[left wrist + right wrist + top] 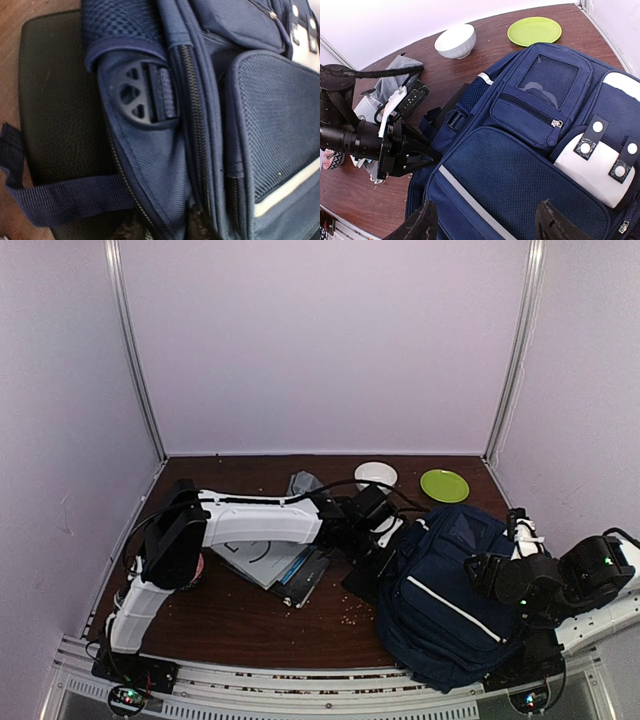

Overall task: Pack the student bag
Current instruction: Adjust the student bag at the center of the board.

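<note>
The student bag (450, 590), navy with a white stripe and white buckle patch (592, 165), lies on its back at the right of the table. My left gripper (388, 555) reaches across to the bag's left side. In the left wrist view it (162, 225) is closing on a fold of side fabric beside the zipper (192, 105), one dark fingertip (200, 222) on each side. My right gripper (487, 225) hangs open just above the bag's mesh front pocket (520, 180), nothing between its fingers (420, 222).
A white bowl (375, 475) and a green plate (444, 485) stand at the back. Books (270, 560) and a grey pouch (303, 483) lie under the left arm. A flat black item (55, 100) lies partly under the bag's left side. Crumbs dot the wood.
</note>
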Controlling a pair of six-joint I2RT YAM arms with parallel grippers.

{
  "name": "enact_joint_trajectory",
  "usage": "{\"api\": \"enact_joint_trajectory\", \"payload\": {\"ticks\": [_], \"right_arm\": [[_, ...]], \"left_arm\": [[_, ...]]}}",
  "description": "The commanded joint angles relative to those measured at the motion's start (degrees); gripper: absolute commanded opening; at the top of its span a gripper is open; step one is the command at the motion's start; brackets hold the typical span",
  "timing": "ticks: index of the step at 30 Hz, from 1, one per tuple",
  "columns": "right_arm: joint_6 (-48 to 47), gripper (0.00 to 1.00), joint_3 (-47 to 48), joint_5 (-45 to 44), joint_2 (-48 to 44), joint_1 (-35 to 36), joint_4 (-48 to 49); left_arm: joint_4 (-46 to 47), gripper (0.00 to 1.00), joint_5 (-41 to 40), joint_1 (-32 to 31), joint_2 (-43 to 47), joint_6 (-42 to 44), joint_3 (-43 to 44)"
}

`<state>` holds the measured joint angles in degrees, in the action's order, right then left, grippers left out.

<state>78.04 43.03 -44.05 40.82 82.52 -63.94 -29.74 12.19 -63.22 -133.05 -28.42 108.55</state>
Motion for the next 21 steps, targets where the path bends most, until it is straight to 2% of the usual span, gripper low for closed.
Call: {"api": "enact_joint_trajectory", "payload": {"ticks": [1,4,7,13,17,21], "right_arm": [[-1.1,0.66,1.1,-2.7,-0.5,-0.2,0.1],[-1.5,0.66,1.5,-3.1,-0.6,-0.3,0.0],[-2.6,0.67,2.3,-3.4,-0.2,-0.4,0.2],[-5.8,0.67,3.6,-3.7,1.4,-0.8,2.0],[-9.4,0.67,3.4,-1.7,3.1,-1.9,5.5],[-14.3,0.67,2.9,4.0,5.1,-5.0,11.6]], "left_arm": [[0.4,0.33,0.3,-0.1,6.6,1.0,-3.7],[-0.1,0.12,-2.0,0.4,11.2,2.7,-3.6],[-0.9,0.04,-2.4,1.7,15.6,3.6,-3.1],[-2.2,0.02,-1.0,6.9,18.9,5.6,-2.9],[-1.8,0.02,4.8,11.3,16.6,6.3,-2.7],[-4.7,0.06,4.6,13.2,12.8,8.4,2.2]]}}
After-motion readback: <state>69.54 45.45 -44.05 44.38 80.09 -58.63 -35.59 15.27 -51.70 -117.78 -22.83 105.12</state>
